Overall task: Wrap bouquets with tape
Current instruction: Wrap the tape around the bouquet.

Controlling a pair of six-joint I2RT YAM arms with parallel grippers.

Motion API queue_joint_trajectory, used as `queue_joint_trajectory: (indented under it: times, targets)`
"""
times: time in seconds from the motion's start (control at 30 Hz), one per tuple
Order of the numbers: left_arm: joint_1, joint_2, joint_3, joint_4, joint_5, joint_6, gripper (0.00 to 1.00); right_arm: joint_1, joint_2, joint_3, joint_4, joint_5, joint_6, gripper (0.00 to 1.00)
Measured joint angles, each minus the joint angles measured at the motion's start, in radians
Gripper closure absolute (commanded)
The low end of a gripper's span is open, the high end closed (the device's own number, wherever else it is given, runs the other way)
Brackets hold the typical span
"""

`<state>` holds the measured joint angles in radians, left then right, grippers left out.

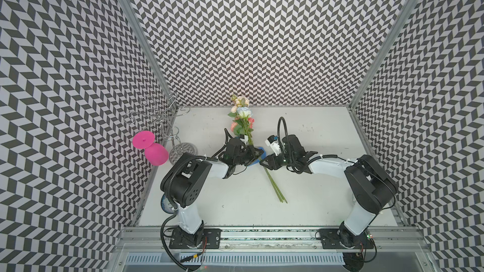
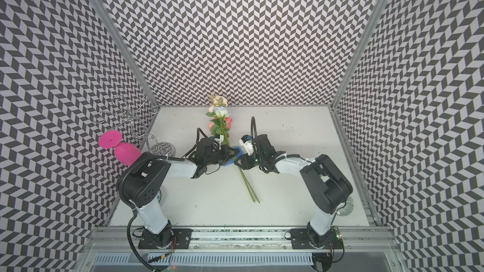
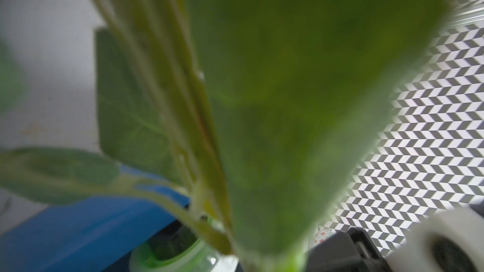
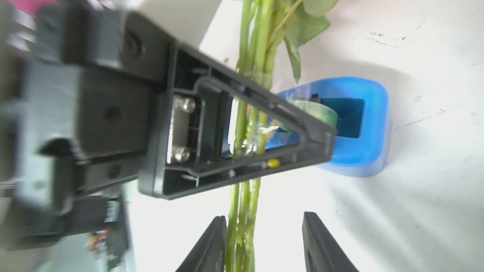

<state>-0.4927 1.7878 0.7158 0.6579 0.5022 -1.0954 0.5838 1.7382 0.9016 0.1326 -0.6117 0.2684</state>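
The bouquets [image 1: 242, 117] [image 2: 220, 116] lie as one bunch on the white table, blooms toward the back wall and bare stems [image 1: 275, 187] pointing to the front. My left gripper [image 1: 252, 153] [image 2: 230, 153] is shut on the stems just below the leaves. Its finger [image 4: 222, 176] crosses the stems [image 4: 246, 116] right above the tape [image 4: 372, 126], a blue dispenser holding a pale green roll [image 3: 167, 257]. Close below it, my right gripper [image 1: 263, 162] [image 4: 263, 215] stands open around the stems, one finger touching them. Leaves [image 3: 288, 100] fill the left wrist view.
A pink goblet [image 1: 154, 150] hangs tilted on a wire stand [image 1: 159, 119] at the back left, over a clear patterned dish [image 1: 183, 150]. A plate [image 1: 166, 204] sits under the left arm and a glass dish [image 2: 345, 205] under the right. Patterned walls close in three sides.
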Motion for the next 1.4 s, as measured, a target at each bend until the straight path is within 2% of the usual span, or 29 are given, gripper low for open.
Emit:
queue_joint_trajectory:
  times: [0.27,0.43,0.6,0.63,0.7,0.8,0.87,1.0,1.13,1.27,1.33,1.4]
  targets:
    - [0.023,0.013,-0.1,0.289,0.053,-0.113,1.0,-0.038,0.076,-0.037,0.2,-0.262,0.105,0.59]
    - [0.025,0.028,-0.12,0.367,0.055,-0.137,1.0,-0.043,0.114,-0.047,0.291,-0.36,0.165,0.84]
    - [0.023,0.051,-0.132,0.454,0.06,-0.157,1.0,-0.067,0.117,-0.066,0.336,-0.399,0.2,0.98]
    - [0.022,0.057,-0.133,0.464,0.061,-0.157,0.99,-0.068,0.117,-0.066,0.328,-0.398,0.189,1.0]
    - [0.022,0.066,-0.133,0.471,0.06,-0.156,0.85,-0.068,0.115,-0.06,0.297,-0.381,0.16,1.0]
    - [0.023,0.063,-0.132,0.447,0.056,-0.151,0.6,-0.055,0.097,-0.051,0.211,-0.294,0.103,1.0]
    - [0.024,0.04,-0.125,0.374,0.048,-0.129,0.53,-0.039,0.088,-0.04,0.143,-0.201,0.065,1.0]
    - [0.022,-0.024,-0.066,0.132,0.01,-0.042,0.49,0.03,0.049,-0.007,0.023,0.011,0.015,1.0]
    - [0.02,-0.059,0.029,-0.086,-0.034,0.058,0.48,0.121,0.016,0.052,-0.077,0.237,-0.011,1.0]
    - [0.019,-0.054,0.089,-0.211,-0.045,0.117,0.48,0.203,0.015,0.098,-0.147,0.427,-0.022,1.0]
    - [0.015,-0.046,0.101,-0.238,-0.044,0.131,0.55,0.237,0.015,0.113,-0.185,0.513,-0.022,1.0]
    - [0.012,-0.045,0.106,-0.258,-0.051,0.143,0.68,0.258,0.015,0.129,-0.214,0.568,-0.023,0.99]
